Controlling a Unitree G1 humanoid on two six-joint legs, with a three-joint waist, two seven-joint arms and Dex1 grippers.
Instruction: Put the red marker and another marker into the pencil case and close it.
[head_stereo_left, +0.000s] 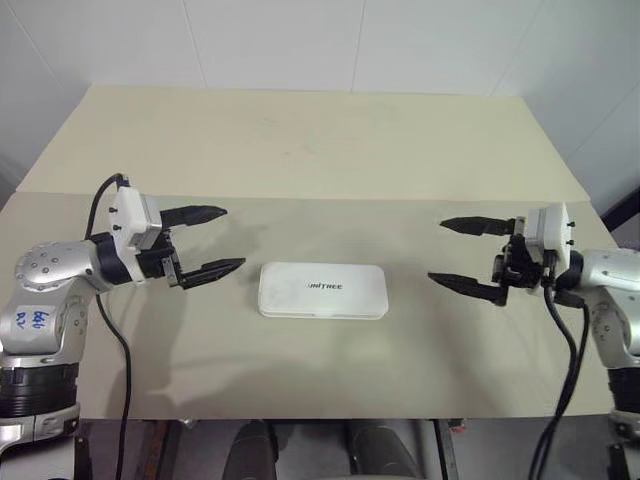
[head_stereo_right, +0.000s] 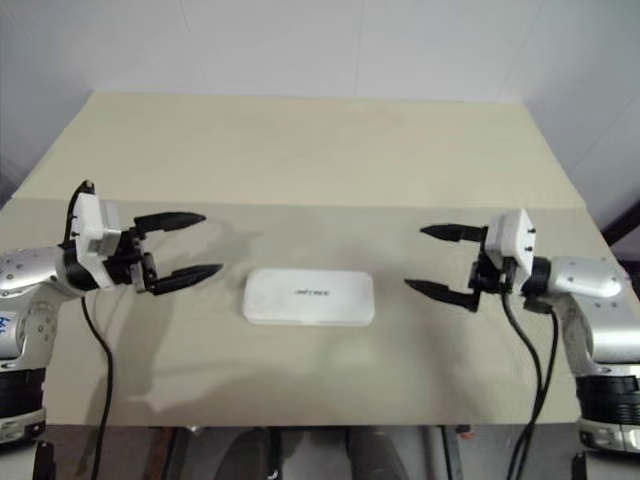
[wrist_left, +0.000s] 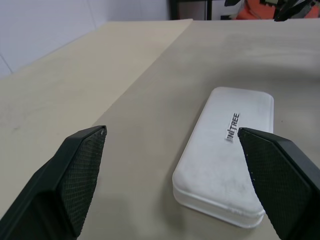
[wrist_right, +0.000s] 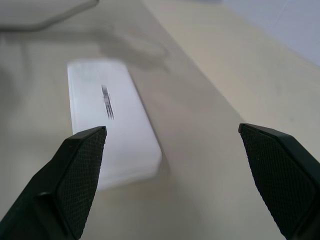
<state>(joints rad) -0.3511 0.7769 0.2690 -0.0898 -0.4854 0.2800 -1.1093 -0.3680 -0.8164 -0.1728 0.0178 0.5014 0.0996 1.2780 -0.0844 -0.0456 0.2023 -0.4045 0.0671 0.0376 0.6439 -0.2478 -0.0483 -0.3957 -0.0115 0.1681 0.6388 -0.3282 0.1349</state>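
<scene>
The surface is a pale beige board with a seam running across it behind the arms. The pencil case lies flat near its front middle, lid shut, long side across, with the printed lid facing up. Nothing lies between the case and either arm.

The left gripper hangs off the case's left end, close to it but apart, fingers pointing roughly level toward the case; jaws spread wide, grasping nothing. The right gripper hangs off the case's right end, farther away, fingers pointing level toward the case; jaws likewise spread wide and empty. Black cables trail from both wrists down past the front edge. The two markers cannot be seen with the case closed.
</scene>
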